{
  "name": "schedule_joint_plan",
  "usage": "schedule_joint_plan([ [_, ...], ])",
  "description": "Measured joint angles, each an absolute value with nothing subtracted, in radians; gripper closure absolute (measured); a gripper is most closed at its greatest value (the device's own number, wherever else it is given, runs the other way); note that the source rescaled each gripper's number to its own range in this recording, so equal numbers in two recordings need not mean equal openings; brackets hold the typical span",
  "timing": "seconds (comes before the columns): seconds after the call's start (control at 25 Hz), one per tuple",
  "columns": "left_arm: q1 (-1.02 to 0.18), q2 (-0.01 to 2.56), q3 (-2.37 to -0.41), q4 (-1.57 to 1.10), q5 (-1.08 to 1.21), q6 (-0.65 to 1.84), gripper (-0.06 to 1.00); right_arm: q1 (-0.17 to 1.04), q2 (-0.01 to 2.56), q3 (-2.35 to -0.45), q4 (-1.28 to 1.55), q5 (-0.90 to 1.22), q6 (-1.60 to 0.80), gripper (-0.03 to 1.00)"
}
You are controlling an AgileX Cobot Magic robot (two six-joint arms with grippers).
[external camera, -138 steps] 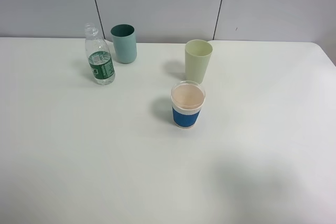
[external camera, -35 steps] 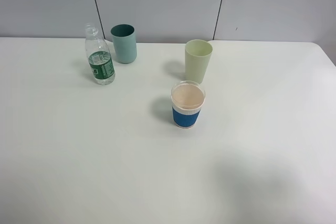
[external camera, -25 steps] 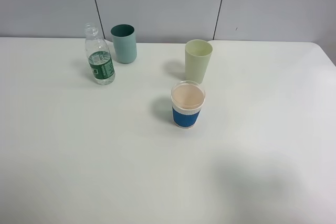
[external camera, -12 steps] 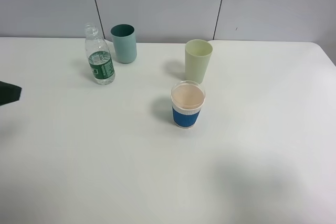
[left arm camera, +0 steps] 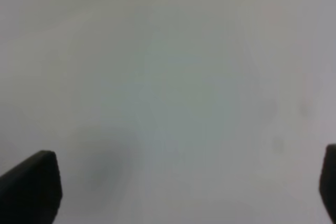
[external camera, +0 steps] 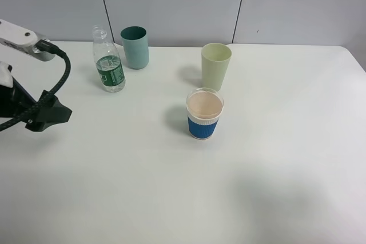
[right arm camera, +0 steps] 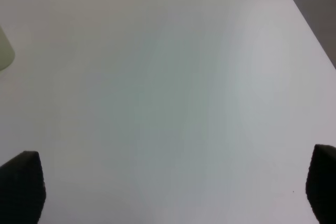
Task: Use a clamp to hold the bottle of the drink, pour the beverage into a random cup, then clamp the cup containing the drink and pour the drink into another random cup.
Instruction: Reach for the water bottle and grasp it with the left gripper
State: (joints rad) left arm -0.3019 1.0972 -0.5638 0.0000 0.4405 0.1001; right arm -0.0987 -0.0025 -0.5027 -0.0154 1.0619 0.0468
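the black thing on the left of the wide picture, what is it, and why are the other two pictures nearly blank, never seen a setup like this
It is a robot with two arms, each ending in a two-fingered gripper. The wide picture comes from a camera mounted high above a white table. The black shape with the cable at its left edge is the left arm.

The other two pictures come from cameras on the wrists, looking past the grippers at mostly bare table. The dark corners are the fingertips. They stand far apart, so the left gripper and the right gripper are both open and hold nothing.

On the table stand a small clear bottle with a green label, a teal tumbler next to it, a pale green tumbler, and a blue-sleeved cup in front of that.
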Motion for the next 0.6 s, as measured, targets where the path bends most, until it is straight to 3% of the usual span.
schedule_joint_plan([
  [0.6,-0.302,1.4,-0.564,0.02,0.116,0.047,-0.06,-0.099,-0.003,-0.503,-0.015,1.062,0.047,-0.03],
])
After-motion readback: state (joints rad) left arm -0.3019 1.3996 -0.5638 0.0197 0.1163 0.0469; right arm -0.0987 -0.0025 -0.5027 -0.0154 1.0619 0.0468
